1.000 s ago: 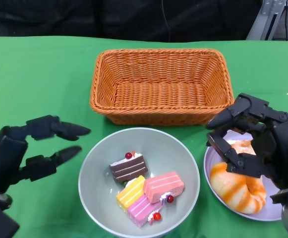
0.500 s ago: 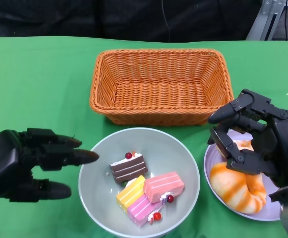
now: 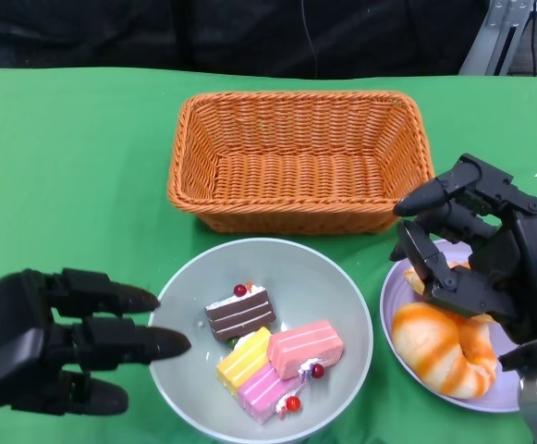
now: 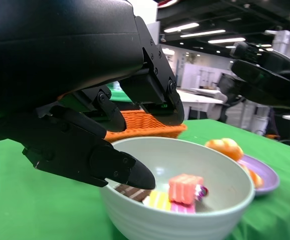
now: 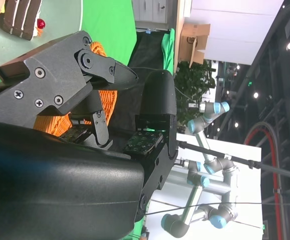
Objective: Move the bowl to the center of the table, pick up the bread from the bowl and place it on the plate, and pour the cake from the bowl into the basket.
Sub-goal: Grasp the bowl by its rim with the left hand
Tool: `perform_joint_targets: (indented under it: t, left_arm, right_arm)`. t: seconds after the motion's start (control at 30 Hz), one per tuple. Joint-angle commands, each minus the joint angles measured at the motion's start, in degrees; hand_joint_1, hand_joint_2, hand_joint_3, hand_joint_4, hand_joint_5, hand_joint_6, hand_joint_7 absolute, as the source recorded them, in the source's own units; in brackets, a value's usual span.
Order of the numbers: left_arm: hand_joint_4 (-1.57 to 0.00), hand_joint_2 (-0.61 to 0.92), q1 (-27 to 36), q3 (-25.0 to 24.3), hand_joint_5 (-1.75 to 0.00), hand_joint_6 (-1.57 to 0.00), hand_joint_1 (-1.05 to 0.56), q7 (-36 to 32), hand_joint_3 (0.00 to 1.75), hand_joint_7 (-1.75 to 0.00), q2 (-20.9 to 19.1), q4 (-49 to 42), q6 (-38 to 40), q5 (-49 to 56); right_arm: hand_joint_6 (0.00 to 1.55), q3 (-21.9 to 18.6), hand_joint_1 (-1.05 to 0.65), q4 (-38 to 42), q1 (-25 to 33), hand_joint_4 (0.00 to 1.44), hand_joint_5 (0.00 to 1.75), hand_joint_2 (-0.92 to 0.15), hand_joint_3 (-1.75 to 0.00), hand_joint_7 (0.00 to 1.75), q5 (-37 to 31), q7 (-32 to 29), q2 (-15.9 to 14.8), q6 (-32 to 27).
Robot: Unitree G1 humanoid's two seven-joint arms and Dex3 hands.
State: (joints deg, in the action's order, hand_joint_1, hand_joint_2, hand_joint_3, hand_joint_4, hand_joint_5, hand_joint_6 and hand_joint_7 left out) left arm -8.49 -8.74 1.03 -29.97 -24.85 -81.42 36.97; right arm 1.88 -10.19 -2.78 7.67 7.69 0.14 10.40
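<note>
The pale green bowl [image 3: 316,285] sits in front of the basket with several cake slices [image 3: 270,351] in it, also seen in the left wrist view as the bowl [image 4: 184,210]. The bread [image 3: 444,349] lies on the lavender plate [image 3: 504,398] to the bowl's right. My right hand [image 3: 483,257] hovers over the plate's far side, fingers mostly closed and holding nothing. My left hand [image 3: 51,342] is at the bowl's left, its fingertips [image 4: 135,175] reaching just over the rim, with nothing in its grasp.
The orange wicker basket [image 3: 300,199] stands empty behind the bowl on the green tablecloth [image 3: 74,157]. In the right wrist view I see part of the basket [image 5: 102,102] and a chocolate cake slice [image 5: 20,17]. Robot arms stand far behind.
My left hand has moved right and lower, bringing its fingertips to the bowl's left rim. My right hand has drifted slightly up and right, away from the bread. Bowl, bread and basket are unmoved.
</note>
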Motion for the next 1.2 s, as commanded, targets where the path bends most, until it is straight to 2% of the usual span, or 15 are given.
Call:
perform_joint_targets:
  t: [0.03,0.17,0.4,0.6,0.9,1.2]
  left_arm:
    - [-0.9,0.84,0.9,-3.2,-0.08,-0.86,-0.4,-3.6,0.01,-0.04,0.8,1.5,-1.5,6.4]
    - [-0.93,0.84,2.0,-4.7,-0.07,-0.87,-0.37,-9.2,0.0,-0.03,2.0,3.2,-1.2,14.6]
    - [-0.96,0.79,3.1,-0.5,-0.05,-0.9,-0.35,-15.7,0.0,-0.02,-1.3,5.6,3.8,22.4]
    - [-0.98,0.8,3.7,5.2,-0.04,-0.92,-0.34,-17.3,0.01,-0.02,-4.8,7.7,9.1,23.3]
    - [-0.96,0.8,6.0,11.1,-0.01,-0.88,-0.37,-17.7,0.0,0.0,-7.2,13.4,18.1,22.5]
    - [-0.87,0.82,4.5,16.5,0.0,-0.83,-0.41,-26.0,0.01,0.0,-7.7,12.4,20.1,24.8]
  right_arm:
    - [0.65,-0.6,-0.11,-1.8,0.3,0.67,1.52,-0.65,-0.75,1.22,-0.4,-1.2,0.2,-1.0]
    - [0.64,-0.4,-0.11,-2.2,0.7,0.68,1.54,-0.68,-0.7,1.25,-0.1,-1.5,0.4,-1.6]
    - [0.67,0.1,-0.1,-3.3,1.4,0.69,1.52,-0.67,-0.72,1.2,-0.4,-2.0,1.1,-2.2]
    - [0.68,0.5,-0.11,-3.2,2.0,0.71,1.5,-0.64,-0.77,1.2,-0.6,-1.8,1.5,-1.1]
    - [0.69,1.4,-0.12,-3.4,2.8,0.74,1.48,-0.64,-0.77,1.19,-2.7,-2.9,2.4,-0.3]
    - [0.69,1.6,-0.11,-3.8,3.1,0.73,1.49,-0.62,-0.81,1.19,-3.4,-3.2,2.6,-0.4]
